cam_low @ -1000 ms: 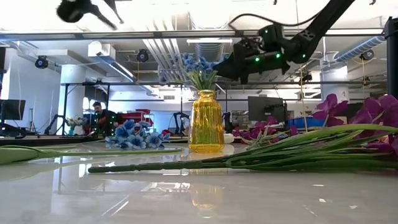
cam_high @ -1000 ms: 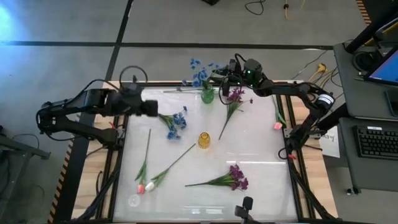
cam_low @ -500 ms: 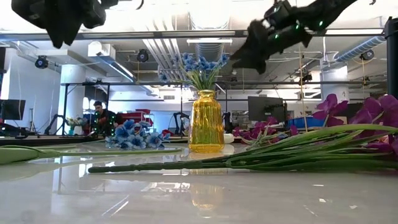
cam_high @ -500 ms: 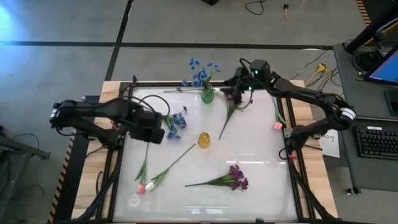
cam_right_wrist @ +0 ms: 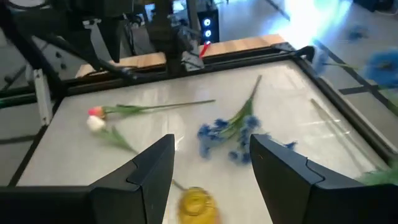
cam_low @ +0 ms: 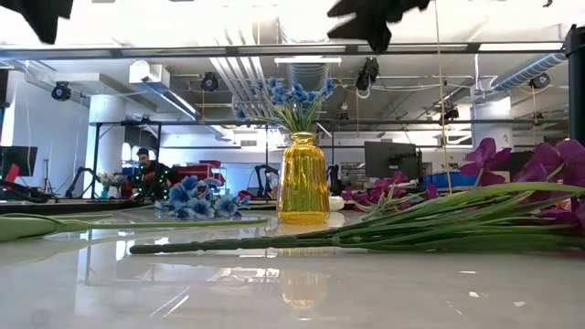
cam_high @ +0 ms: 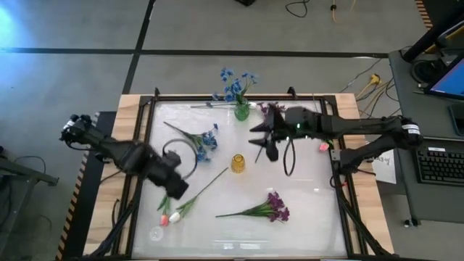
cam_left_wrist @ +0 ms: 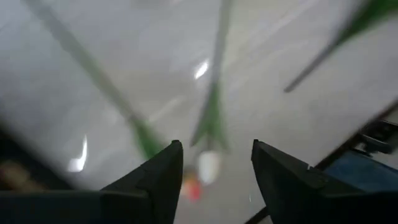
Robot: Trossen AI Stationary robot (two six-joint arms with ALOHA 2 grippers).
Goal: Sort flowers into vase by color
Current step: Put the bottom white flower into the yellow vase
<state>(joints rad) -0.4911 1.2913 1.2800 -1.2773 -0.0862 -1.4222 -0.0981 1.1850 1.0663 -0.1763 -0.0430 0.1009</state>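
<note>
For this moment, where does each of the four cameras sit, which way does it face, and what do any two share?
High view: overhead, straight down on the table; both arms show.
Low view: table height, level past the yellow vase into the room; arm parts at the top.
Left wrist view: above the tulip buds; own open left gripper.
Right wrist view: above the yellow vase and blue sprig; own open right gripper.
Shared: yellow vase in high, low, right wrist views.

1. No text, label, brand, number or sign can be read in any of the four views.
2. The sheet of paper (cam_high: pixel 385 164) at the table's right edge in the high view carries dark marks; they are too small to read.
</note>
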